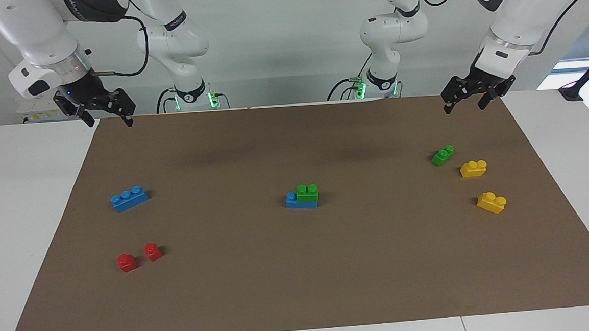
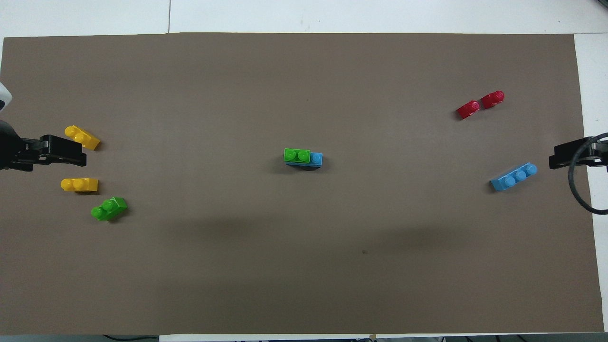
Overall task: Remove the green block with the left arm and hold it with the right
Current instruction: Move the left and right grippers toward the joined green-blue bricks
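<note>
The green block (image 1: 307,193) has two studs and sits on top of a blue brick (image 1: 293,201) in the middle of the brown mat; one blue stud shows beside it. It also shows in the overhead view (image 2: 297,155). My left gripper (image 1: 465,106) is open and empty, raised over the mat's edge at the left arm's end; it also shows in the overhead view (image 2: 83,153). My right gripper (image 1: 108,120) is open and empty, raised over the mat's edge at the right arm's end (image 2: 552,159). Both are well apart from the stack.
A slimmer green brick (image 1: 442,155) and two yellow bricks (image 1: 473,168) (image 1: 491,202) lie toward the left arm's end. A loose blue three-stud brick (image 1: 129,198) and two small red bricks (image 1: 127,262) (image 1: 153,251) lie toward the right arm's end.
</note>
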